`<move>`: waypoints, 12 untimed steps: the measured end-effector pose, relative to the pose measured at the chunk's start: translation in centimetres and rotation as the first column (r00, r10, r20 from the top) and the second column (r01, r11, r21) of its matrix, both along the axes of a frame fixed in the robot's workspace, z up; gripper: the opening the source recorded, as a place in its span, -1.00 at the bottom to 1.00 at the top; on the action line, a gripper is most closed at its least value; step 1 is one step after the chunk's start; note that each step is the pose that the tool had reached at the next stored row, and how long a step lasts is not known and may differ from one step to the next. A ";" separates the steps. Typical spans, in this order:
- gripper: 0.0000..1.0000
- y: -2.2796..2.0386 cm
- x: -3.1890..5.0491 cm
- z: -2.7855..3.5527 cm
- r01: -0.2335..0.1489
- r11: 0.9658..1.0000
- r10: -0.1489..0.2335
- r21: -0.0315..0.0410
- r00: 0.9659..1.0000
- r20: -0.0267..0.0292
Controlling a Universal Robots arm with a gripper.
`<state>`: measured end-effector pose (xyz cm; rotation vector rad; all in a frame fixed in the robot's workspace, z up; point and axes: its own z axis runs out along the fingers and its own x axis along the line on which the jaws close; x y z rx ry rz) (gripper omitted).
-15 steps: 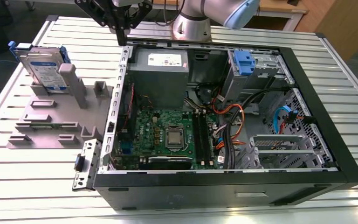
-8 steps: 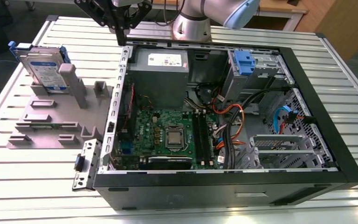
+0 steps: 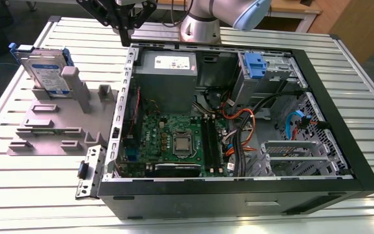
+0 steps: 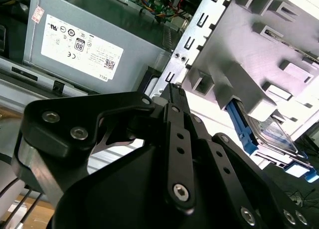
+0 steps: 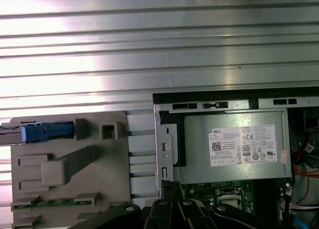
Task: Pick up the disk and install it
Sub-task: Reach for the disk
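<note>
Two black fingers of the gripper (image 3: 124, 39) are pressed tip to tip with nothing between them. The second wrist view shows this best, with the gripper (image 4: 171, 89) narrowing to a single point. Nearest the tips, and clear of them, is the corner rim of the open computer case (image 3: 130, 87). Just past that rim lies the grey power supply (image 3: 167, 73), whose white label faces both wrist views (image 4: 79, 47) (image 5: 244, 146).

On the other side of the tips, outside the case, a grey fixture (image 3: 50, 122) rests on the slatted table (image 3: 31, 185). The disk (image 3: 47, 73) stands on edge at the far end of that fixture, well apart from the fingers. The exterior view gives its labelled face. The first wrist view sees the disk (image 5: 30, 131) edge-on, as a thin strip with a blue end. Farther in from the fingers, the exterior view shows a motherboard (image 3: 174, 136) and a blue caddy (image 3: 255, 66).
</note>
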<state>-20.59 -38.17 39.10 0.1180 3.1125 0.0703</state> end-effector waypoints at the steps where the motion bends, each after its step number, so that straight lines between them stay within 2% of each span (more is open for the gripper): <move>1: -0.79 0.00 -0.01 0.00 0.000 1.000 0.000 0.000 1.000 0.000; 12: -0.79 0.00 -0.10 -0.01 0.000 1.000 0.000 0.000 1.000 0.000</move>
